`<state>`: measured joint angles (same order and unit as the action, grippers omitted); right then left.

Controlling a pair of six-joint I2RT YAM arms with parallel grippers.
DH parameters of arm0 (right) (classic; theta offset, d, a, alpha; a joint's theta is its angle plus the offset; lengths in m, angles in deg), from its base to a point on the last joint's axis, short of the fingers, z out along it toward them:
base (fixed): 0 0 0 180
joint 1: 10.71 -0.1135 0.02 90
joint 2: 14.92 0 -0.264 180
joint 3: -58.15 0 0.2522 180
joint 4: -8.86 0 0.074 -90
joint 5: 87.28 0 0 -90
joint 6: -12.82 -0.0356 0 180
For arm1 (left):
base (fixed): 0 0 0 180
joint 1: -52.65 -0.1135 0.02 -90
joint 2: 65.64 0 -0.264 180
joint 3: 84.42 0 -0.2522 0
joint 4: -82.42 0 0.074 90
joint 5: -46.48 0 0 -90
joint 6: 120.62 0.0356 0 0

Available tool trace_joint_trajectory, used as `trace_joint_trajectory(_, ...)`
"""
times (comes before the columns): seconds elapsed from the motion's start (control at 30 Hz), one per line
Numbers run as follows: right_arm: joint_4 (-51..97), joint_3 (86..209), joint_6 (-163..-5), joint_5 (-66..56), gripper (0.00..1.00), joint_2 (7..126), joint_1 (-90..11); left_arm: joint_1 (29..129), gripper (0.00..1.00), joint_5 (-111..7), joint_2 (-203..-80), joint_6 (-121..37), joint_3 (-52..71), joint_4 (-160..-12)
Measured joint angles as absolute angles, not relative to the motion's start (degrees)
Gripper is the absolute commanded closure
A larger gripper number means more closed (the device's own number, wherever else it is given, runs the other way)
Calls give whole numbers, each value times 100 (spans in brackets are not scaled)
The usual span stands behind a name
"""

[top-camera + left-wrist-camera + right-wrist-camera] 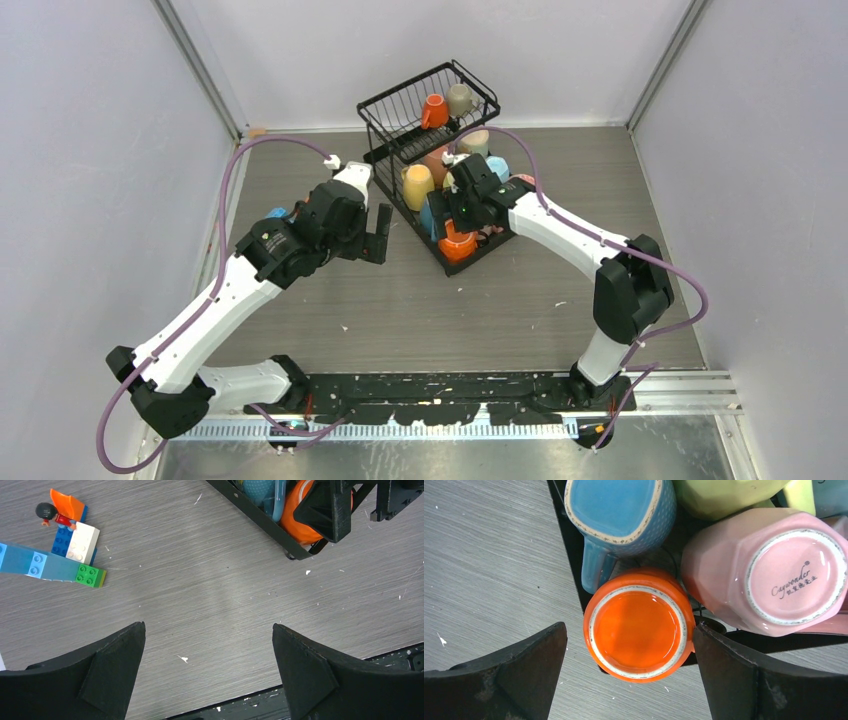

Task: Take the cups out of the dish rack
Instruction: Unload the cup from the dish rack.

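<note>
The black wire dish rack [395,118] stands at the back middle of the table. An orange cup [434,110] and a beige cup [460,98] sit in its upper basket. A yellow cup [417,185], a light blue cup [497,165] and others fill the lower tray. My right gripper [629,626] is open and straddles an upturned orange cup [639,632] at the tray's near corner; its right finger [734,675] is close against the cup. A blue cup [619,510] and a pink cup [769,570] lie just beyond. My left gripper [208,626] hangs open over bare table, left of the rack.
Toy bricks with a small figure [55,555] lie on the table to the left of my left gripper. The rack's near corner [260,517] shows at the upper right of the left wrist view. Grey walls close in the table on three sides.
</note>
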<state>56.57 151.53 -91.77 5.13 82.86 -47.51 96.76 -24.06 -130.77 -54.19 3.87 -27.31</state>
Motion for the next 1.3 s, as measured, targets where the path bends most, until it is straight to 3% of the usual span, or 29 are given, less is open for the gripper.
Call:
trace_joint_trajectory(0.7,5664,15098,-10605,1468,0,8260,-5035,9676,0,-2438,-13077,-5428,387,-2731)
trace_joint_trajectory(1.3,5487,14796,-9319,596,0,8078,-4812,9676,0,-2528,-13077,-5434,409,-2727)
